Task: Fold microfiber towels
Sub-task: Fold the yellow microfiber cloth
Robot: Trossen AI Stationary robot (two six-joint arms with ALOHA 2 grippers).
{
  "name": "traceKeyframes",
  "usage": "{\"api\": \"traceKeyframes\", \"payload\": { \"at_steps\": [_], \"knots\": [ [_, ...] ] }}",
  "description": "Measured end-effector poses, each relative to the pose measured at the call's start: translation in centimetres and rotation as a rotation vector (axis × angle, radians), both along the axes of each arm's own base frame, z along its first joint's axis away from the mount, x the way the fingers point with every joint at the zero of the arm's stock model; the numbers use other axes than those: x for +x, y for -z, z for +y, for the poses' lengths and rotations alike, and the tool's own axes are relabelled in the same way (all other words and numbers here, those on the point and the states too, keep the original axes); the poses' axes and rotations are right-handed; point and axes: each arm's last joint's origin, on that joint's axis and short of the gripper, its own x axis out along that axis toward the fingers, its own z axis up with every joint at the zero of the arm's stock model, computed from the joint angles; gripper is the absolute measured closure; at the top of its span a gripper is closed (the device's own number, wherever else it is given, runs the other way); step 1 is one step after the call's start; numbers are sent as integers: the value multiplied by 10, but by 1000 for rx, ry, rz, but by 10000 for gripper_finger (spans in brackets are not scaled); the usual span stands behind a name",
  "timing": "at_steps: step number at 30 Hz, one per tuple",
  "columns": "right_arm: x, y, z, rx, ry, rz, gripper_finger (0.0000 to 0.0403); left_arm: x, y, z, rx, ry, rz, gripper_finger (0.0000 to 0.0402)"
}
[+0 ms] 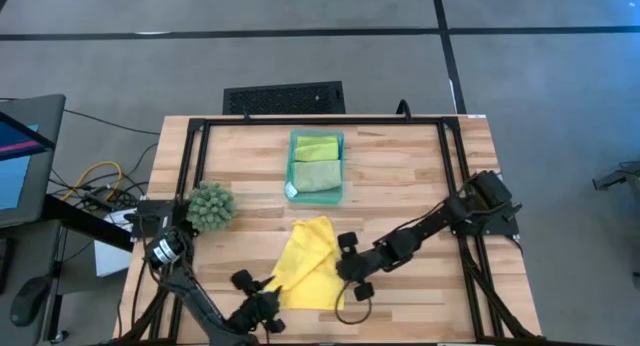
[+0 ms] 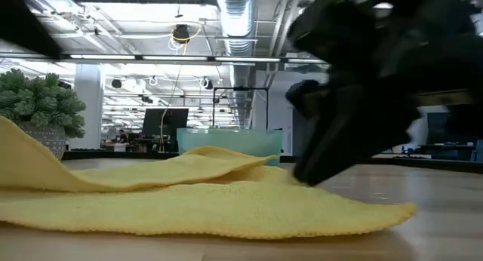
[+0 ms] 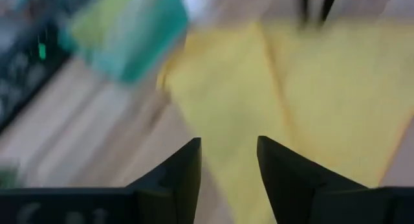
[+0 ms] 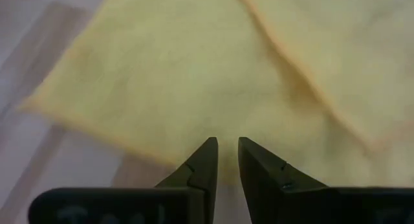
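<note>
The yellow microfiber towel point(image 1: 308, 256) lies on the wooden table, near the front and around the middle, with one part folded over the rest point(image 2: 189, 167). My left gripper point(image 1: 265, 291) is at the towel's near left corner. It is open, and the cloth shows beyond its fingers point(image 3: 229, 143). My right gripper point(image 1: 338, 269) slants down at the towel's right side, its fingers a narrow gap apart point(image 4: 228, 143) over the cloth point(image 4: 194, 75). A lime green towel point(image 1: 318, 146) and a pale sage green towel point(image 1: 318, 176) lie in the teal tray point(image 1: 293, 171). My left gripper's fingers stand apart above the yellow towel, and they do not touch it. My right gripper's fingertips point(image 2: 306, 174) come down slanting from the table's right onto the towel's right part point(image 4: 226, 120). I cannot tell whether they touch the cloth.
A dark-green spiky clump point(image 1: 211, 206) stands at the table's left, behind my left arm. The teal tray point(image 2: 226, 140) sits behind the yellow towel, toward the far edge. A black frame runs round the table's rim point(image 1: 300, 121).
</note>
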Motion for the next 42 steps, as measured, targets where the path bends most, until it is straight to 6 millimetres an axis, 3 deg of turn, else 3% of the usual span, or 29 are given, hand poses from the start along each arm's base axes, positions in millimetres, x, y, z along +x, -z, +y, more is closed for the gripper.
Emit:
{"api": "traceKeyframes", "payload": {
  "at_steps": [3,8,12,16,20,24,27,30,34,38,42],
  "knots": [
    [11,4,-5,20,52,9,317,21,0,7,61,66,-70,258],
    [15,7,-10,63,65,64,317,65,7,28,62,110,-24,283],
    [6,6,-11,38,51,155,317,99,29,50,-1,148,20,306],
    [-6,-1,-8,18,46,217,317,115,56,75,-82,178,71,324],
    [-19,-8,-1,16,52,268,317,111,69,94,-90,113,108,339],
    [-30,-10,6,-2,49,320,317,88,69,98,-44,4,176,352],
    [-36,-10,11,-4,22,352,317,60,53,90,5,-78,165,363],
    [-37,-10,14,26,-1,368,317,32,29,79,61,-131,53,372],
    [-38,-10,17,46,-21,370,317,5,14,66,96,-158,-126,383],
    [-38,-10,18,53,-26,370,317,6,17,56,69,-82,-278,396],
    [-36,-10,15,60,-19,370,317,39,27,57,8,-11,-207,400]
  ]
}}
